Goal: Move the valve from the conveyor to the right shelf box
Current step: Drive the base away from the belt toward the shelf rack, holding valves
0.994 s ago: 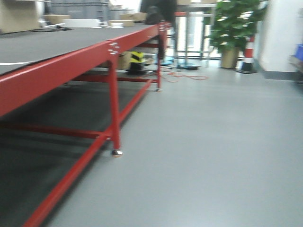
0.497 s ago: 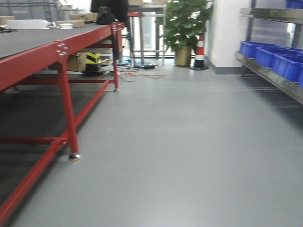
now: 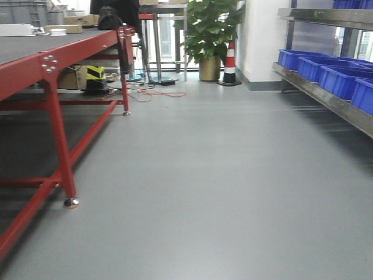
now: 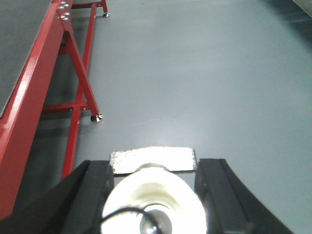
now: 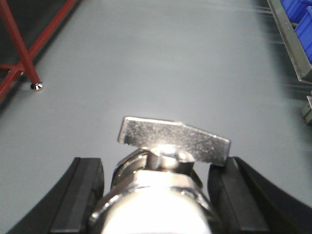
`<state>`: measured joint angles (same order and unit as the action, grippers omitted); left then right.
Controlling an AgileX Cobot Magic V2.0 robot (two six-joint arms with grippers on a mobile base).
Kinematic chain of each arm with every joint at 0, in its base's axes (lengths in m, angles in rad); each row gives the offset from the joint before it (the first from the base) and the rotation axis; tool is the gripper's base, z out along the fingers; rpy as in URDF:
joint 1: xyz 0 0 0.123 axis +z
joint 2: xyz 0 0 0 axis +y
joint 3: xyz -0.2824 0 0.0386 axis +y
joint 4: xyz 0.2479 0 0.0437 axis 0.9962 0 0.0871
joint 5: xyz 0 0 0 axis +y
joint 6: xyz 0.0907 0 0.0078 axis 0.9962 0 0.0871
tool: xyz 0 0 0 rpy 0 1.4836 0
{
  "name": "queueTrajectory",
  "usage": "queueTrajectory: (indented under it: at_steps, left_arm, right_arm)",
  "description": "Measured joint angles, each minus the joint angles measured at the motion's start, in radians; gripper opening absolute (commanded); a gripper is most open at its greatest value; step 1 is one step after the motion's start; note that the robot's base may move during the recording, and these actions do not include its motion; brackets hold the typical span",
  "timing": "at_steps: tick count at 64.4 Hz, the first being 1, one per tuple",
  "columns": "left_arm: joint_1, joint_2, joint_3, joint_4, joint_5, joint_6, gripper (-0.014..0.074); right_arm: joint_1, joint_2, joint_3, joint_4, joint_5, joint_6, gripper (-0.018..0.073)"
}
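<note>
My left gripper [image 4: 153, 168] is shut on a valve [image 4: 153, 197], a bright silvery round body with a flat handle on top, held above the grey floor. My right gripper [image 5: 158, 163] is shut on a second valve [image 5: 165, 195], silvery, with stacked round sections and a flat handle. The right shelf [image 3: 326, 96] is a metal rack carrying blue boxes [image 3: 341, 79] along the right wall; its edge also shows in the right wrist view [image 5: 287, 39]. The conveyor is in view along the left. Neither gripper shows in the front view.
A red-framed conveyor [image 3: 49, 58] with a dark top runs along the left, its foot [image 3: 71, 202] on the floor. A potted plant [image 3: 210, 35], a striped cone [image 3: 230, 61], cables and a metal stand are at the far end. Grey floor [image 3: 210, 175] lies between conveyor and shelf.
The front view has swung to the right. The red conveyor has slid toward the left edge, and the shelf with blue boxes has come into view on the right.
</note>
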<state>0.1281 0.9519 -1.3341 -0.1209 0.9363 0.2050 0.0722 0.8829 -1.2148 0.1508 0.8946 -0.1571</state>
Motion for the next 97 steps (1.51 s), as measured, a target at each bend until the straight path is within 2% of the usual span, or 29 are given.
queueTrajectory:
  at_steps: [97]
  left_arm:
    - [0.000, 0.000, 0.000, 0.004, -0.007, 0.000, -0.0111]
  right_arm:
    - [0.000, 0.002, 0.000, 0.002, -0.002, 0.000, -0.0154]
